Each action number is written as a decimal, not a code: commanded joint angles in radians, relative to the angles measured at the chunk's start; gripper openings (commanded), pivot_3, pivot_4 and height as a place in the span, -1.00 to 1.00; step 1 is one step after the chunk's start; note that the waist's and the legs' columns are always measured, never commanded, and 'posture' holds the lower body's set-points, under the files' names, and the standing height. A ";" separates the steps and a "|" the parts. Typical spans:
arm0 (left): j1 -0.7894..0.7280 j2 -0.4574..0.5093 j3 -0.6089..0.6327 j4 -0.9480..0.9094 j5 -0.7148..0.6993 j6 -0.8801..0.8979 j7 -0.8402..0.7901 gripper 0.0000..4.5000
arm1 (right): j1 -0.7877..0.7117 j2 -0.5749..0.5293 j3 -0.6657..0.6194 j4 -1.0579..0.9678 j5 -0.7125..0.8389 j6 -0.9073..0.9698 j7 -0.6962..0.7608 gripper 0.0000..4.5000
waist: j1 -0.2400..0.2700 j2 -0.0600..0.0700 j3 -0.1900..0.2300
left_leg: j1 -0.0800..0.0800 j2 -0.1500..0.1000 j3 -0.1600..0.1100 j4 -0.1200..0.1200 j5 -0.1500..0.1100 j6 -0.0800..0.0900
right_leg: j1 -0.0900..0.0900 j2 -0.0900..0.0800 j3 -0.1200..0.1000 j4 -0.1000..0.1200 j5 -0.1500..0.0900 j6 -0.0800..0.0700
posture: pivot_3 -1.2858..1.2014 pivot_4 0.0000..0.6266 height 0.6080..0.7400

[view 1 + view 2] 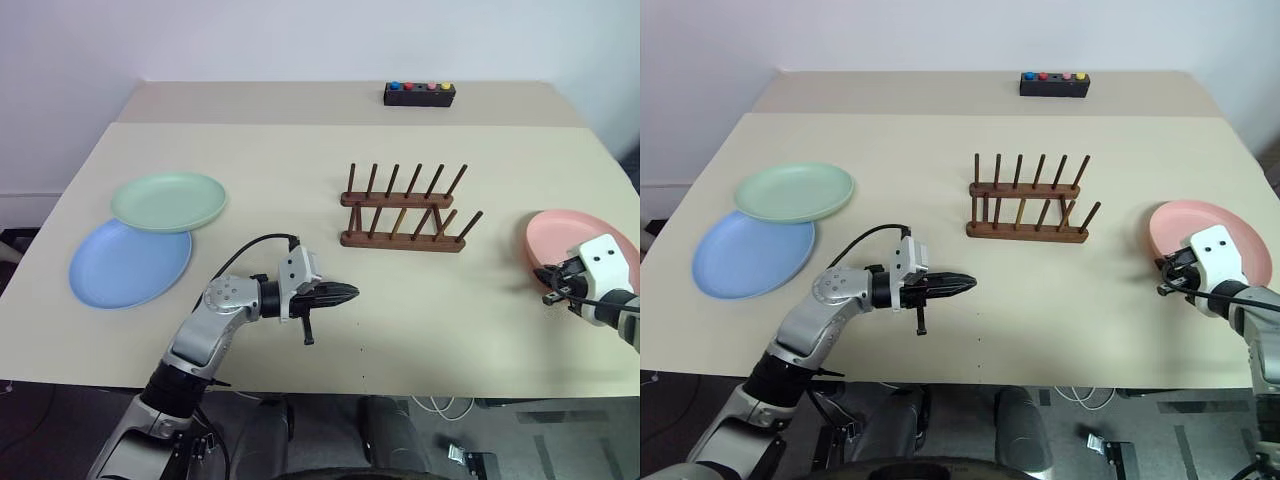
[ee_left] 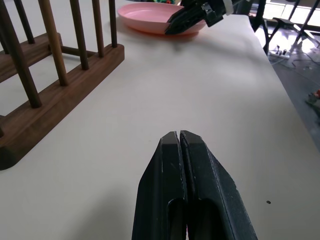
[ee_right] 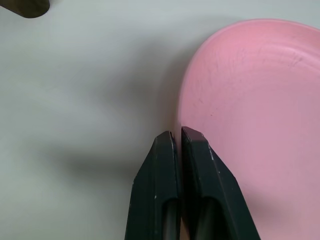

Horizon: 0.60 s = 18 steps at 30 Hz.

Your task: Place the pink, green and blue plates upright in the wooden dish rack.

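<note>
The pink plate [image 1: 575, 232] lies flat at the table's right side. My right gripper [image 3: 176, 133] is shut on its near-left rim, one finger on the plate's inside and one outside. The green plate [image 1: 168, 200] lies at the left, overlapping the far edge of the blue plate [image 1: 125, 265]. The wooden dish rack [image 1: 405, 212] stands empty in the middle, its pegs upright. My left gripper [image 1: 352, 292] is shut with nothing in it, hovering over the table in front of the rack and pointing right toward the pink plate [image 2: 150, 17].
A black box with coloured buttons [image 1: 420, 94] sits at the far edge of the back table. Bare tabletop [image 1: 450, 310] lies between the two grippers and in front of the rack. The table's right edge is close beside the pink plate.
</note>
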 commanded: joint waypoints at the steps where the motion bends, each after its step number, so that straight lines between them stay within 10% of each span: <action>1: -0.007 -0.001 -0.005 -0.015 0.006 -0.010 0.005 -1.00 | -0.065 -0.010 -0.022 0.018 -0.062 -0.171 -0.075 -0.99 | -0.002 0.000 0.000 | 0.000 0.000 0.000 0.000 0.000 0.000 | 0.000 0.000 0.000 0.000 0.000 0.000 | 0.03 -0.52 0.91; 8: -0.020 -0.009 -0.007 -0.005 0.017 -0.017 0.017 -1.00 | -0.303 0.056 -0.061 -0.078 0.077 -0.281 -0.090 -0.99 | -0.008 0.001 0.001 | 0.000 0.000 0.001 -0.001 0.000 0.000 | -0.001 0.000 0.000 0.000 0.000 0.001 | 0.03 -0.52 0.91; 18: -0.014 -0.008 -0.004 -0.019 0.013 -0.006 0.036 -1.00 | -0.492 0.202 -0.117 -0.377 0.712 0.050 -0.073 -0.99 | 0.001 0.003 0.002 | -0.004 0.000 -0.002 -0.001 0.000 0.000 | -0.002 -0.001 -0.001 -0.001 0.002 0.004 | 0.03 -0.52 0.91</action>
